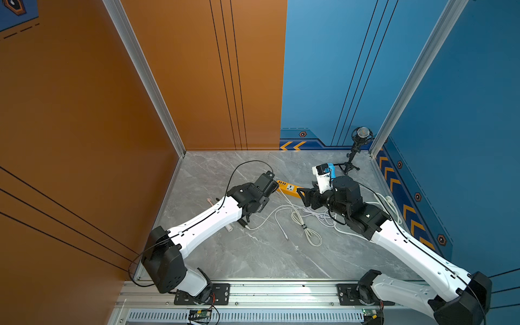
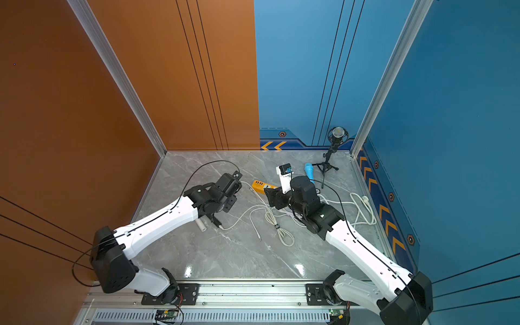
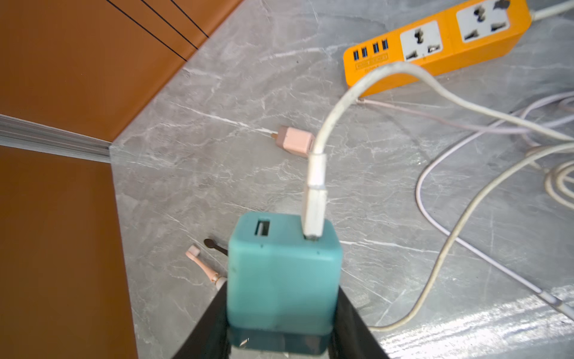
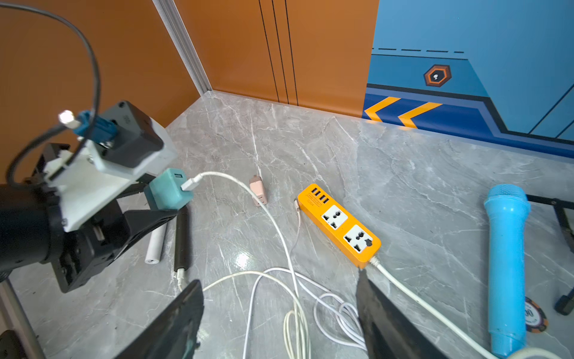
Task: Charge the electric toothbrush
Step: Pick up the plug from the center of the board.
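Note:
A teal USB charger (image 3: 281, 273) is clamped between my left gripper's (image 3: 281, 310) black fingers, held above the tabletop. A white USB cable (image 3: 315, 199) is plugged into one of its two ports and trails off toward the cable pile. Below that gripper lie two toothbrushes: a black electric toothbrush (image 4: 181, 239) with a cable in its base, and a white one (image 4: 155, 245) with a pink head (image 3: 202, 264). The orange power strip (image 4: 338, 223) lies in the middle of the table. My right gripper (image 4: 279, 279) hangs open and holds nothing, over the cables at the strip's near end.
A pink charger (image 4: 258, 189) lies between the left gripper and the strip. Tangled white cables (image 1: 306, 222) cover the table's middle. A blue toy microphone (image 4: 506, 264) and a black microphone stand (image 1: 356, 152) are at the back right. Walls close in three sides.

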`<state>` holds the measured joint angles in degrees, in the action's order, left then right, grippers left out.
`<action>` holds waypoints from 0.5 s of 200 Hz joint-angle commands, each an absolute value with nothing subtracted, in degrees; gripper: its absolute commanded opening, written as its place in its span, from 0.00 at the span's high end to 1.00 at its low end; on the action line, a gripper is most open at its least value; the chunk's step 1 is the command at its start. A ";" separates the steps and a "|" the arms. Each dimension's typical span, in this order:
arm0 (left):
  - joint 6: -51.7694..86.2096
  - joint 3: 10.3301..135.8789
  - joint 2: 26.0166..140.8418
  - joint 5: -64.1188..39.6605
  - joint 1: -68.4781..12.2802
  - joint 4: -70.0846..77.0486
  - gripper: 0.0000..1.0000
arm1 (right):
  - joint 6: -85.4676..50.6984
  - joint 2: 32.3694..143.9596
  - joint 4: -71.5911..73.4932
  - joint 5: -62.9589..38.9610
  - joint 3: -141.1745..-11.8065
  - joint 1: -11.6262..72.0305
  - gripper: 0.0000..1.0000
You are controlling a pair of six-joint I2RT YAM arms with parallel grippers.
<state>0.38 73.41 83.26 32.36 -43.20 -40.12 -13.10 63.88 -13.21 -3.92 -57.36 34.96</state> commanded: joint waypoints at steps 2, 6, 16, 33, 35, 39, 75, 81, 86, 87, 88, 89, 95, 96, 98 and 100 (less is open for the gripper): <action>-7.79 72.56 79.12 33.58 -45.28 -33.32 0.80 | -19.56 66.18 -16.84 -15.45 -62.33 32.22 0.21; -9.42 71.53 78.09 32.00 -45.62 -30.95 0.80 | -20.38 66.60 -16.86 -17.85 -63.01 31.65 0.21; -13.39 68.14 75.14 26.98 -46.14 -24.16 0.78 | -21.62 67.79 -16.90 -23.55 -64.94 30.59 0.21; -20.25 61.42 70.61 16.64 -46.25 -11.61 0.71 | -22.50 69.86 -17.26 -31.62 -68.16 28.92 0.20; -20.95 60.66 70.12 15.69 -46.24 -9.19 0.70 | -22.68 70.16 -17.37 -32.29 -68.52 28.68 0.20; -22.30 59.53 69.39 14.03 -46.30 -5.70 0.69 | -23.19 70.90 -17.55 -33.38 -69.31 28.16 0.20; -29.20 54.19 67.51 3.95 -46.96 4.89 0.67 | -20.74 77.27 -22.96 -42.67 -76.72 24.63 0.18; -29.62 54.42 67.79 3.86 -47.21 4.91 0.67 | -18.73 78.35 -24.35 -44.29 -77.79 24.65 0.18; -29.99 54.69 67.93 3.89 -47.41 5.05 0.67 | -17.15 79.21 -25.94 -45.37 -78.83 24.81 0.18; -30.07 54.77 67.98 3.97 -47.44 5.12 0.67 | -16.79 79.42 -26.28 -45.58 -79.05 24.80 0.18; -30.11 54.76 68.05 4.05 -47.45 5.11 0.67 | -16.48 79.61 -26.59 -45.77 -79.21 24.79 0.18; -30.17 54.80 68.08 4.13 -47.50 5.19 0.67 | -16.24 79.80 -26.92 -45.87 -79.42 24.88 0.18; -30.37 55.13 68.29 4.51 -47.60 5.32 0.68 | -14.71 80.77 -28.89 -47.11 -80.46 25.17 0.20; -30.39 55.21 68.29 4.58 -47.57 5.30 0.68 | -14.43 80.99 -29.21 -47.24 -80.62 25.24 0.20; -30.45 55.31 68.29 4.62 -47.58 5.35 0.69 | -13.91 81.27 -29.74 -47.52 -80.97 25.34 0.20; -30.46 55.53 68.47 4.76 -47.56 5.34 0.69 | -13.54 81.58 -30.20 -47.72 -81.24 25.52 0.21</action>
<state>-25.87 54.30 68.31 9.23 -46.70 -2.13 -19.46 78.32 -21.52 -38.37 -77.32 24.73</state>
